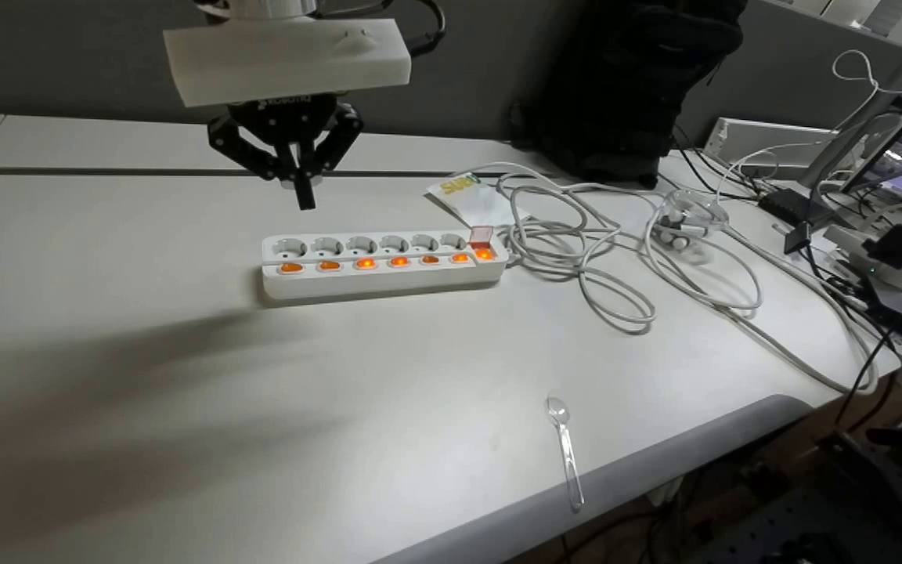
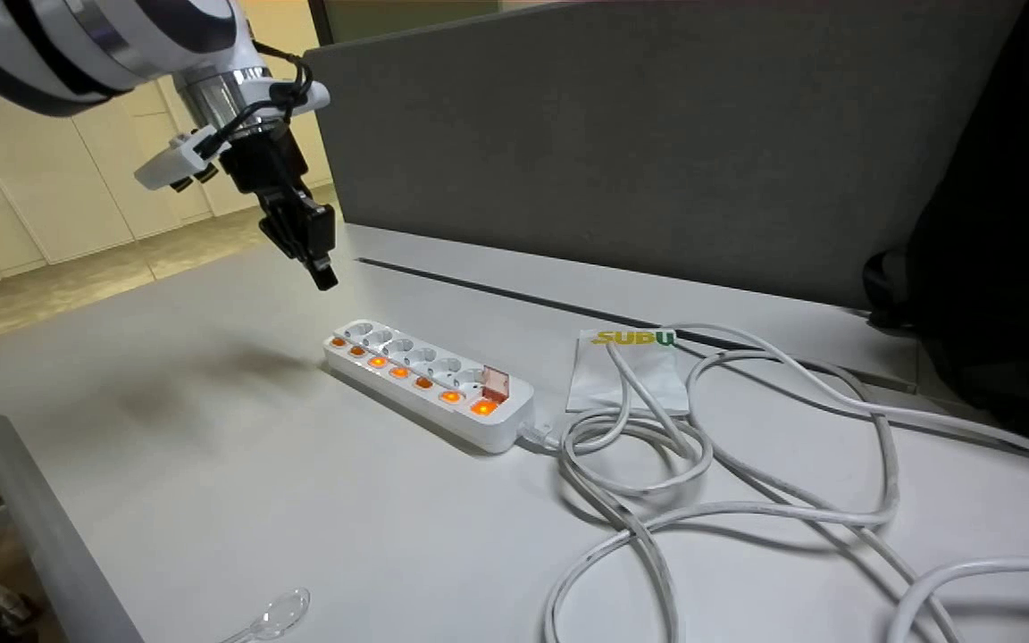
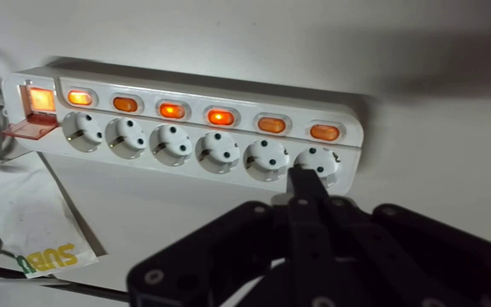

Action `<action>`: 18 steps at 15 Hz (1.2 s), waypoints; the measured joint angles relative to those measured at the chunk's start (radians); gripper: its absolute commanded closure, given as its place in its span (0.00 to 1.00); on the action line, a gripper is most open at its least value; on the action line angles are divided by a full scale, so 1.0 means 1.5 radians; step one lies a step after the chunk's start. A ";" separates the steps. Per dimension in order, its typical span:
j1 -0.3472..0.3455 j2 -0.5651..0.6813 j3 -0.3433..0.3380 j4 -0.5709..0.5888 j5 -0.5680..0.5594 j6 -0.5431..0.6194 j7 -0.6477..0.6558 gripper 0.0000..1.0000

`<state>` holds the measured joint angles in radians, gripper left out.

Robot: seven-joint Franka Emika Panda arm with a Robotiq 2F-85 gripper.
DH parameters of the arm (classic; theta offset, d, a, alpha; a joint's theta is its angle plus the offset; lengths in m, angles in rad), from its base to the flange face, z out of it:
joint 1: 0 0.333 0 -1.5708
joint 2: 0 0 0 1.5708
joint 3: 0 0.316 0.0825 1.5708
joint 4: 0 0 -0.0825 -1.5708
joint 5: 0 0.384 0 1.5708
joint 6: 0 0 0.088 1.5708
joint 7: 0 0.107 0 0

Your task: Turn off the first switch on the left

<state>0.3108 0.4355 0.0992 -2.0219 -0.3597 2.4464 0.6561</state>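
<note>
Both exterior views look down across the table [image 1: 388, 376] toward the far grey partition [image 2: 613, 152]; the wrist view, much nearer, faces down on the switched power strip [image 3: 197, 110], which all three share.

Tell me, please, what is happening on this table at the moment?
A robot arm holds its closed pincer above a white power strip, seemingly touching nothing, near the end opposite the switch with the raised cover. That switch and three others glow; three are unlit. The aim is to turn off the first switch on the left. The leftmost switch in both exterior views is unlit, so this may be done already, if that is the one meant.
</note>
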 measured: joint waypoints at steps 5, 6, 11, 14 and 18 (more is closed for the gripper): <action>0.018 0.020 -0.013 0.008 0.006 0.012 0.005 0.99; 0.018 0.020 -0.014 0.009 0.006 0.012 0.005 1.00; 0.027 0.027 -0.020 0.008 0.006 0.021 0.003 1.00; 0.043 0.043 -0.029 0.008 0.005 0.043 0.003 1.00; 0.063 0.067 -0.045 0.008 0.005 0.077 0.004 1.00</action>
<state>0.4047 0.5357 0.0319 -2.0096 -0.3518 2.5619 0.6616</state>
